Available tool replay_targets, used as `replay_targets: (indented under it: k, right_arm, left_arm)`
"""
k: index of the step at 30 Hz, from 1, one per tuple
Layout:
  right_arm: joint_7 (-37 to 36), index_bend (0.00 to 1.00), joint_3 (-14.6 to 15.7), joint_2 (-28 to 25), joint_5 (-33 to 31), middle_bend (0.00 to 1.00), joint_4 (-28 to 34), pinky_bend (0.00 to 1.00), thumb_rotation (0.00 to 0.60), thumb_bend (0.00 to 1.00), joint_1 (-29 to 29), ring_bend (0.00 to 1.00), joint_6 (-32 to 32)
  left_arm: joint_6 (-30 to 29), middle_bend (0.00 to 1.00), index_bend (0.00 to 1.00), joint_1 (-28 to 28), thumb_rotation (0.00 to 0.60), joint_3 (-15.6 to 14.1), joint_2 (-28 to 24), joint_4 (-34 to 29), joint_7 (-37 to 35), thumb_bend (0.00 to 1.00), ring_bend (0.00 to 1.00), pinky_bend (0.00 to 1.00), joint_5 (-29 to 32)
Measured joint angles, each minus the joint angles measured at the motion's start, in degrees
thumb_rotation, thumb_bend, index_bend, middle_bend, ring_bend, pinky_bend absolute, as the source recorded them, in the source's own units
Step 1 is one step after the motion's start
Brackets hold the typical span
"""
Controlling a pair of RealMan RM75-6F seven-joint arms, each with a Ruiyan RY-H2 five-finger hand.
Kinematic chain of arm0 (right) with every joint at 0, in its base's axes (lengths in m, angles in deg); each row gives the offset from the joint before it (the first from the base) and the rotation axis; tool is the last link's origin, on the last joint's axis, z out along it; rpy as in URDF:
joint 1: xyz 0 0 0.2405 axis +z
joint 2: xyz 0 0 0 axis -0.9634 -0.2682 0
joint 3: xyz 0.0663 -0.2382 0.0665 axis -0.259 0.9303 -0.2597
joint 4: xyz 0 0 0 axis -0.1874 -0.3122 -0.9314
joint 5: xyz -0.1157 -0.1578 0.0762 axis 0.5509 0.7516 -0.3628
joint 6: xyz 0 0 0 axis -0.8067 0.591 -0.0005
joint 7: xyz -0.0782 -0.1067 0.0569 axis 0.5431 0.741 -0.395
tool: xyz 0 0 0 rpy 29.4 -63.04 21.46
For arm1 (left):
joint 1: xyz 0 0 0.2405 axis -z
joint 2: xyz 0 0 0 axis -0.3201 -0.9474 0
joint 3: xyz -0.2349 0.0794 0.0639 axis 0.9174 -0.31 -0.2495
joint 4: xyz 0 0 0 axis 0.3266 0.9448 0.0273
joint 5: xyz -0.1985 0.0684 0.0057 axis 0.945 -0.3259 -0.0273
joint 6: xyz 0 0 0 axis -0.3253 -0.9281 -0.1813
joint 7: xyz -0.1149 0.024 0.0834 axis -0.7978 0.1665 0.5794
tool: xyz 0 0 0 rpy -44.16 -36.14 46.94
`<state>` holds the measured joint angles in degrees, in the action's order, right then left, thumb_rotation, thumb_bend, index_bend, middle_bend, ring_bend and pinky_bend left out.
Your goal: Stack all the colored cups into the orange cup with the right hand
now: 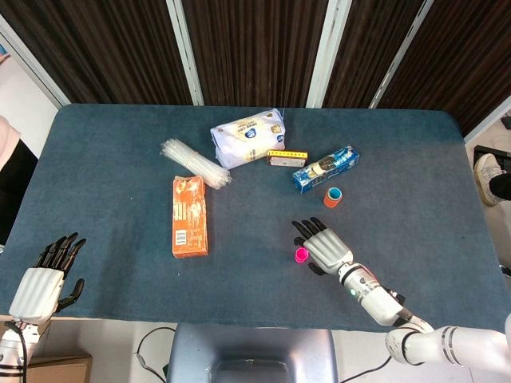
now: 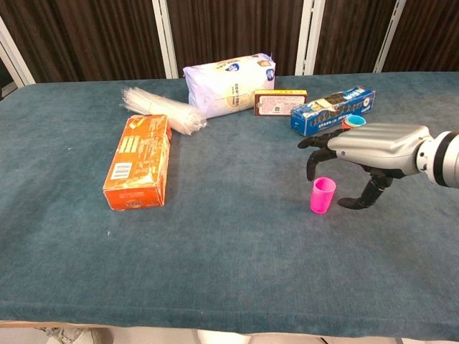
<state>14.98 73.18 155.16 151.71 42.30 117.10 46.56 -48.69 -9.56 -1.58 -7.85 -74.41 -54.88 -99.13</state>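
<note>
On the blue desk [image 1: 120,183] we have our right hand [image 1: 325,246] spread wide and empty, hovering just beside and over the pink cup [image 1: 301,255], which stands upright and not yet grasped. Well behind it by the blue box [image 1: 323,167], the orange cup [image 1: 333,196] seems to hold a blue cup already, so we judge only the pink one remains; our left hand [image 1: 44,281] hangs idle off the near corner, fingers apart.

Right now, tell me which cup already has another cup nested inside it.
The orange cup beside the blue box: a blue rim shows inside it. The pink cup, by the right robot hand, stands alone.
</note>
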Motion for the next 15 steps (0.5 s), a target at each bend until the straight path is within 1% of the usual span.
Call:
replay_targets:
  k: [4, 10, 15]
  right_arm:
    - [0.28, 0.47, -0.30, 0.93, -0.24, 0.00, -0.94, 0.00, 0.600, 0.46, 0.35, 0.00, 0.10]
    - [0.03, 0.49, -0.34, 1.88, -0.24, 0.00, -1.68, 0.00, 0.600, 0.46, 0.62, 0.00, 0.02]
    - [-0.33, 0.55, -0.46, 2.20, 0.03, 0.02, -1.88, 0.00, 0.600, 0.46, 0.62, 0.00, 0.43]
  left_arm:
    - [0.28, 0.00, 0.00, 0.08, 0.600, 0.07, -0.02, 0.06, -0.06, 0.45, 0.00, 0.13, 0.21]
    - [0.26, 0.00, 0.00, 0.08, 0.600, 0.07, -0.06, 0.01, -0.10, 0.45, 0.00, 0.13, 0.14]
    - [0.25, 0.00, 0.00, 0.05, 0.600, 0.04, -0.10, -0.02, -0.12, 0.45, 0.00, 0.13, 0.10]
